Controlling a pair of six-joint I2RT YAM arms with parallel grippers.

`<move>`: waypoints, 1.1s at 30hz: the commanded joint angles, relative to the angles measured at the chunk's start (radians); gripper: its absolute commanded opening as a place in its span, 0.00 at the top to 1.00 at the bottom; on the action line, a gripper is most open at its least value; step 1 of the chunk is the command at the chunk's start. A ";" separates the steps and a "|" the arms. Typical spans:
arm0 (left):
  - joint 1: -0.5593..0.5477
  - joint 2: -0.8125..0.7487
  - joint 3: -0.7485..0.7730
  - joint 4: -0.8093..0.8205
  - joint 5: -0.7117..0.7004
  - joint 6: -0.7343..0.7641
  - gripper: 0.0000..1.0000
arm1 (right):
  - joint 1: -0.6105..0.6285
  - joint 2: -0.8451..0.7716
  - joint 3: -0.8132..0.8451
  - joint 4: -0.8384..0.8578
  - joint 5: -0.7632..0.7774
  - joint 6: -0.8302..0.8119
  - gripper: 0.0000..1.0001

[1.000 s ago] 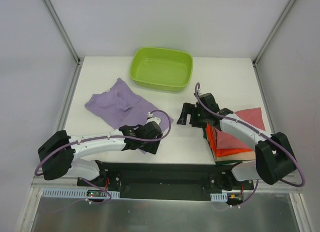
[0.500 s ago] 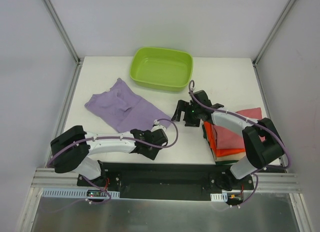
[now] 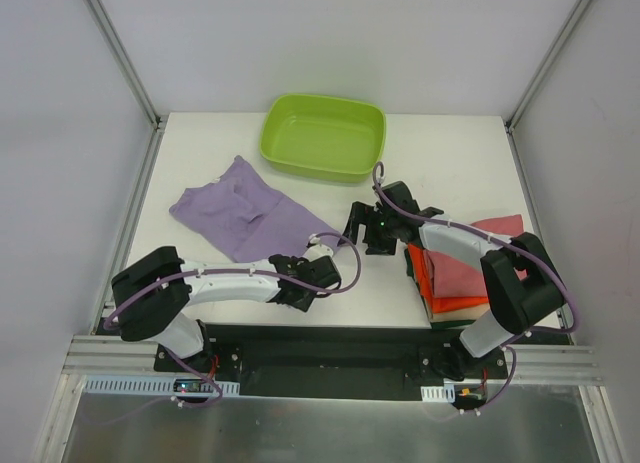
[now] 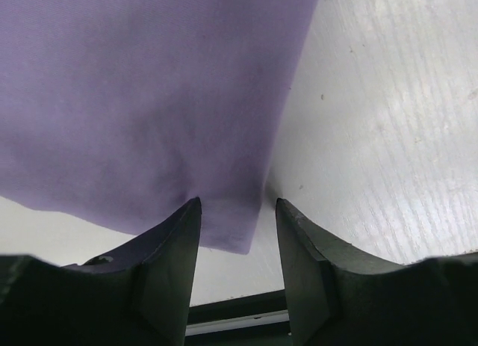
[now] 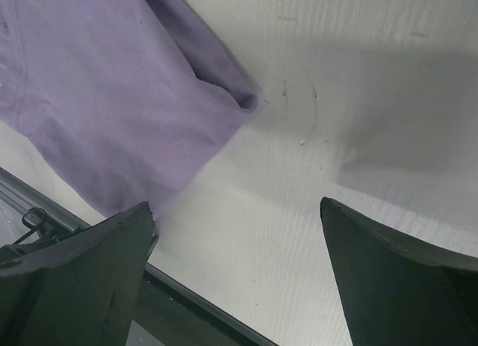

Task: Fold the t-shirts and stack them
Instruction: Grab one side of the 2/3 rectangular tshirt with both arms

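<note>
A large lilac t-shirt [image 3: 240, 215] lies spread and unfolded on the left half of the white table [image 3: 450, 163]. My left gripper [image 3: 310, 280] is low at the shirt's near right corner. In the left wrist view its jaws [image 4: 237, 204] stand open with that corner of the lilac cloth [image 4: 149, 99] between them. My right gripper [image 3: 360, 228] is wide open over bare table just right of the shirt; the lilac edge [image 5: 112, 99] shows at its upper left, the gripper [image 5: 235, 204] empty. A folded stack sits at the right: rose-red shirt [image 3: 451, 274] on top, orange [image 3: 428, 280] under it.
A lime-green tub [image 3: 323, 136] stands empty at the back middle of the table. The black front rail [image 3: 330, 343] runs along the near edge, close under the left gripper. Metal frame posts rise at the back corners.
My right gripper has moved left from the folded stack toward the lilac shirt's edge. My left arm has lowered its gripper a little at the shirt's near corner.
</note>
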 commanded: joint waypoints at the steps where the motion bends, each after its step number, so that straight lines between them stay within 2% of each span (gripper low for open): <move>1: -0.003 0.050 0.006 -0.060 -0.079 0.011 0.58 | 0.004 -0.002 0.025 0.026 -0.025 0.009 0.05; 4: -0.003 0.078 0.006 -0.061 -0.052 0.006 0.66 | 0.004 -0.005 0.026 0.026 -0.026 0.008 0.05; 8: -0.003 0.080 0.000 -0.061 -0.012 -0.012 0.85 | 0.005 0.004 0.034 0.026 -0.025 0.011 0.10; 10: -0.003 0.069 -0.005 -0.061 -0.003 -0.023 0.98 | 0.013 0.020 0.046 0.026 -0.024 0.011 0.15; 11: -0.003 0.066 -0.008 -0.060 0.002 -0.031 1.00 | 0.019 0.032 0.054 0.026 -0.024 0.011 0.17; 16: -0.006 0.063 -0.007 -0.058 0.008 -0.029 1.00 | 0.060 0.098 0.088 0.038 0.019 0.017 0.29; 25: -0.032 0.037 -0.005 -0.025 0.022 -0.040 1.00 | 0.062 0.202 0.118 0.088 0.079 0.071 0.50; 29: -0.046 0.008 -0.016 0.034 0.085 -0.009 1.00 | 0.062 0.213 0.117 0.067 0.139 0.061 0.59; 31: -0.047 -0.002 -0.019 0.051 0.108 -0.002 1.00 | 0.060 0.222 0.118 0.065 0.146 0.057 0.64; 33: -0.049 -0.006 -0.020 0.057 0.111 -0.003 1.00 | 0.062 0.233 0.125 0.058 0.148 0.051 0.77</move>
